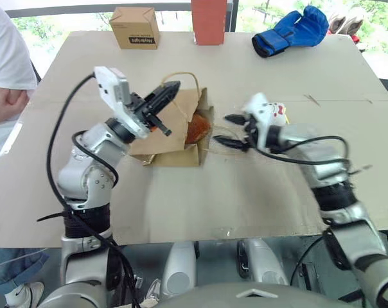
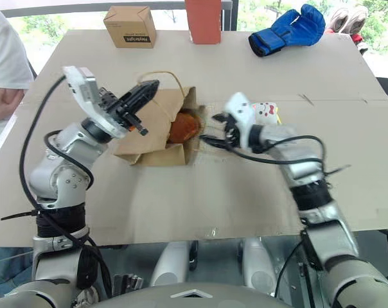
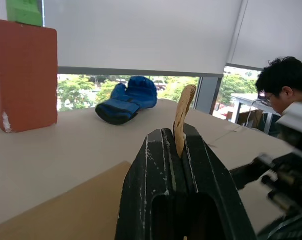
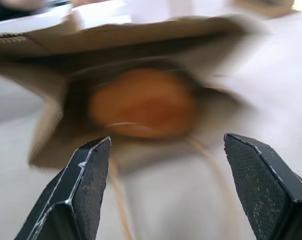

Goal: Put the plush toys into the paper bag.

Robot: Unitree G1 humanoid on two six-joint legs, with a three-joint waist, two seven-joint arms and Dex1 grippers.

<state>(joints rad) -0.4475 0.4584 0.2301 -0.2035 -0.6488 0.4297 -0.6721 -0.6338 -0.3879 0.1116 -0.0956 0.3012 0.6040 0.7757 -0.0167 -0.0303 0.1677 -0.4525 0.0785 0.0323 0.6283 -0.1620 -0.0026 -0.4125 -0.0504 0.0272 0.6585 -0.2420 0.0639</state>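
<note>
The brown paper bag (image 1: 180,123) lies on its side on the table, its mouth facing my right arm. My left gripper (image 1: 171,88) is shut on one of the bag's loop handles (image 3: 184,105) and holds the upper side of the mouth lifted. The orange-brown plush toy (image 4: 141,102) sits just inside the mouth. My right gripper (image 1: 236,131) hovers open right in front of the mouth, with nothing between its fingers. The white plush toy (image 1: 279,114), with red and yellow details, lies on the table just behind my right wrist.
A blue boxing glove (image 1: 290,31) lies at the far right, a small cardboard box (image 1: 135,27) at the far left and a red-orange block (image 1: 209,21) between them. A person (image 1: 4,77) stands by the table's left side.
</note>
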